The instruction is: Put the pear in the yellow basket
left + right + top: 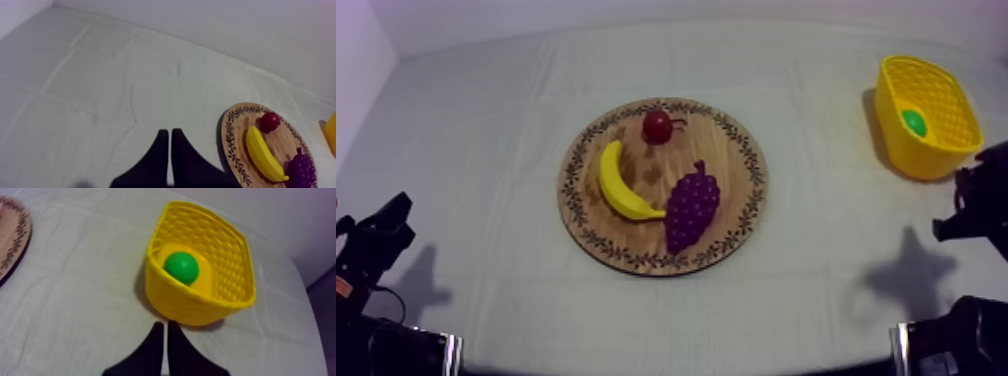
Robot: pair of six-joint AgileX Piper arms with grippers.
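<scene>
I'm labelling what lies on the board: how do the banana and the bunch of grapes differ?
The banana is yellow, smooth and curved; the bunch of grapes is purple and knobbly. The banana is slim, the grapes broader and tapering. Both lie flat, side by side, on the wooden board.

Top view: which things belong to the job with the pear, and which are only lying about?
Belong to the job:
pear, already in the basket
yellow basket
wooden board

Only lying about, all on the board:
banana
bunch of grapes
small red fruit
</scene>
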